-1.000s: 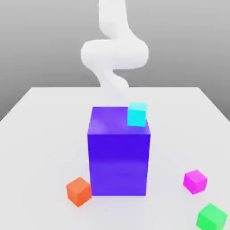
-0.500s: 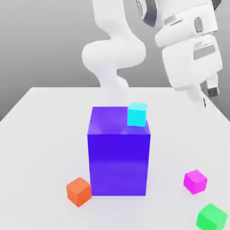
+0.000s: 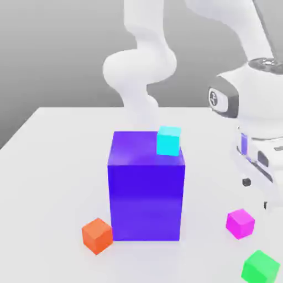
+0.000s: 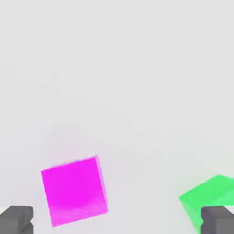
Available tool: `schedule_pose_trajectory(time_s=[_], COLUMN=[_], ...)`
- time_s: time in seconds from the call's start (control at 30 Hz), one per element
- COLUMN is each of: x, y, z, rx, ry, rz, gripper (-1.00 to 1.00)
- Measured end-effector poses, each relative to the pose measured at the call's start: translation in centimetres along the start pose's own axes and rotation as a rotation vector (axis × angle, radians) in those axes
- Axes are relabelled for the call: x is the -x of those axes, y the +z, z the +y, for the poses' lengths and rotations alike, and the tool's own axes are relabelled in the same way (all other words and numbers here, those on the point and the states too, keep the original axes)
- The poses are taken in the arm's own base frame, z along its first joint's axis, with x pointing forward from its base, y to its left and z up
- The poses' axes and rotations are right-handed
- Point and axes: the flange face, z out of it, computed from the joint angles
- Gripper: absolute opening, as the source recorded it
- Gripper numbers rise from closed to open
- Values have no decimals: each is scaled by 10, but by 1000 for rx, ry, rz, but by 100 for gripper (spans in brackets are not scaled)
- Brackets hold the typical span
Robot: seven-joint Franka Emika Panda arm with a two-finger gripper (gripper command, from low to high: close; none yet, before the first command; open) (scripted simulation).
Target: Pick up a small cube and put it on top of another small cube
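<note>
Gripper (image 3: 256, 193), one, jaws parted, empty. Magenta cube (image 3: 240, 224), one, on the table (image 3: 66, 182) near the green cube (image 3: 261, 268); presumably light, rigid, smooth; best grasped mid-height across opposite side faces.

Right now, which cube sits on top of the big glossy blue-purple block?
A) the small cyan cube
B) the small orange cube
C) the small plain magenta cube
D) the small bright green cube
A: the small cyan cube rests on the top face of the big glossy blue-purple block, at the edge toward the exterior view's right.
</note>
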Motion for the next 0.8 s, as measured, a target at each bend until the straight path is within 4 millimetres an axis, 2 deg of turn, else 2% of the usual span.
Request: schedule_pose_trajectory(time_s=[0.1, 0.3, 0.33, 0.57, 0.8], x=[3, 6, 7, 7, 4], y=[25, 73, 80, 81, 29], z=[-7, -8, -8, -8, -8], rx=[17, 18, 16, 15, 17], ry=[-79, -90, -89, -89, -91], rz=[-32, -37, -38, -39, -38], gripper=[0, 0, -100, -100, -100])
